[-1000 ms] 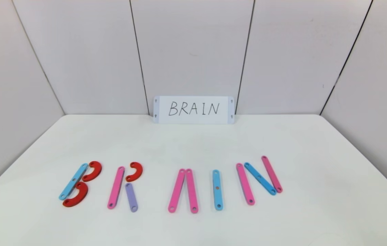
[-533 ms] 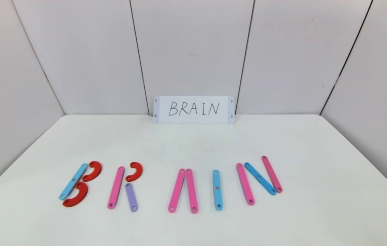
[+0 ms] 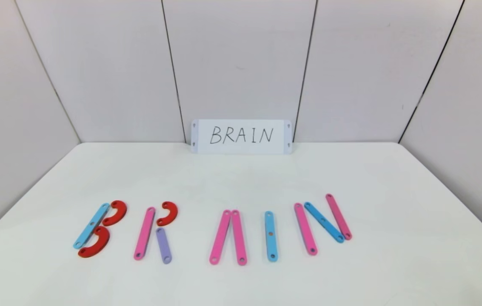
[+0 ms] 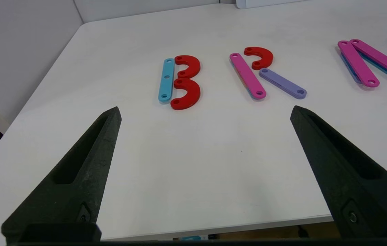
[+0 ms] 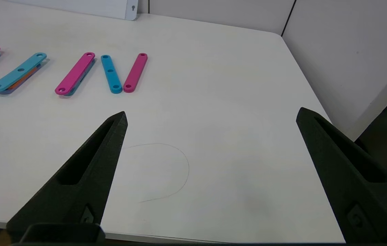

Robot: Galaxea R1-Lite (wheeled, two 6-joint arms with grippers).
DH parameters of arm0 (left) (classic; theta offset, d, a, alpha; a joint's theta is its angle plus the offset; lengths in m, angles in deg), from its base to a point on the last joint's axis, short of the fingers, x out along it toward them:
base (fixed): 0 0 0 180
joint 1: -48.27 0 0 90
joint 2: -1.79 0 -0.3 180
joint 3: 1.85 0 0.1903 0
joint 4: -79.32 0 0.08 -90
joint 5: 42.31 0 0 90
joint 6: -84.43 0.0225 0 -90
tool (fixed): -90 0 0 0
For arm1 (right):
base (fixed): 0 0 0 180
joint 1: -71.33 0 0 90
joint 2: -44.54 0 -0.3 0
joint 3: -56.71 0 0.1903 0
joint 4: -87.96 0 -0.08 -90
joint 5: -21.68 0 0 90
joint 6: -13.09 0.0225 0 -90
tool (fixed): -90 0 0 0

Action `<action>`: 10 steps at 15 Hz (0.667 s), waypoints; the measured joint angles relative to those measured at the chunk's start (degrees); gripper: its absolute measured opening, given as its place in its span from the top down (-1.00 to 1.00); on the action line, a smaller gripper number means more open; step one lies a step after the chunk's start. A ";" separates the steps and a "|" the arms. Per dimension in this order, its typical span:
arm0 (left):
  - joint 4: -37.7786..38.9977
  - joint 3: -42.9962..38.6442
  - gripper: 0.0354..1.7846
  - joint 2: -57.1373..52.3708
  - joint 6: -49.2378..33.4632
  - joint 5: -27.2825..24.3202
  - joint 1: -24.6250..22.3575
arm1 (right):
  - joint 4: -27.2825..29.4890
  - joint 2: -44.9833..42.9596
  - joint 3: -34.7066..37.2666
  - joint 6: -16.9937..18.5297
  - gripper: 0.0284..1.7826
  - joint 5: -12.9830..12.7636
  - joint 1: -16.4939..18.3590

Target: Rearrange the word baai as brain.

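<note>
A: The word [image 3: 213, 229] is lying flat across the near half of the table [image 3: 394, 191], spelling BRAIN. Its thin bars are looking light, stiff and slick, so pinching across a narrow edge seems best.

B: The left gripper [image 4: 205, 112] and right gripper [image 5: 212, 114] are both hanging spread wide, holding nothing. Whatever is lying under the stacked bars is staying hidden.

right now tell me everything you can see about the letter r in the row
The letter R lies flat on the white table, second from the robot's left, between the B and the A. It has flat, matte, plastic-looking pieces: a pink bar stacked on another as the stem, a red crescent as the bowl and a short purple bar as the leg. The bars have end holes. No gripper touches it.
</note>
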 joint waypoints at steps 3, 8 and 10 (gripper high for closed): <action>-0.18 -0.22 -0.95 0.00 -1.35 0.02 0.00 | 0.11 0.00 0.16 0.41 -0.94 -0.16 0.00; -0.28 -0.24 -0.95 0.00 -1.49 0.11 0.00 | 0.02 -0.02 0.16 3.89 -0.94 -1.54 0.00; -0.28 -0.24 -0.95 0.00 -1.72 0.16 0.00 | 0.04 -0.02 0.16 4.17 -0.94 -1.56 0.00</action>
